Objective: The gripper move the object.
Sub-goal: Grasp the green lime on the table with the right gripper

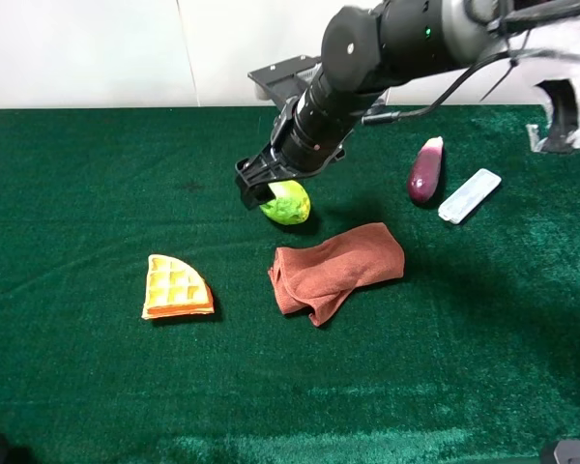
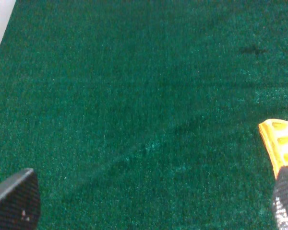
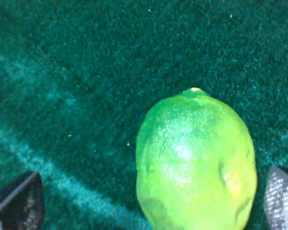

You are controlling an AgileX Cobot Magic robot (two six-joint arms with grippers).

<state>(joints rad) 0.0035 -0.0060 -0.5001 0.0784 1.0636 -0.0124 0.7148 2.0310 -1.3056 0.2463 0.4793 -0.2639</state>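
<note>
Green cloth (image 1: 77,387): right pincer (image 1: 259,189) (jaws apart) straddles the object (image 1: 288,203).

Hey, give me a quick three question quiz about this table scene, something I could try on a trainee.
1. True or false: the right gripper is shut on the green fruit.
2. What colour is the crumpled cloth?
3. Which thing lies nearest the eggplant? A, the green fruit; B, the pale rectangular item; C, the cloth.

Key: 1, false: the gripper is open, with the fruit between its fingers. 2, brown. 3, B.
</note>
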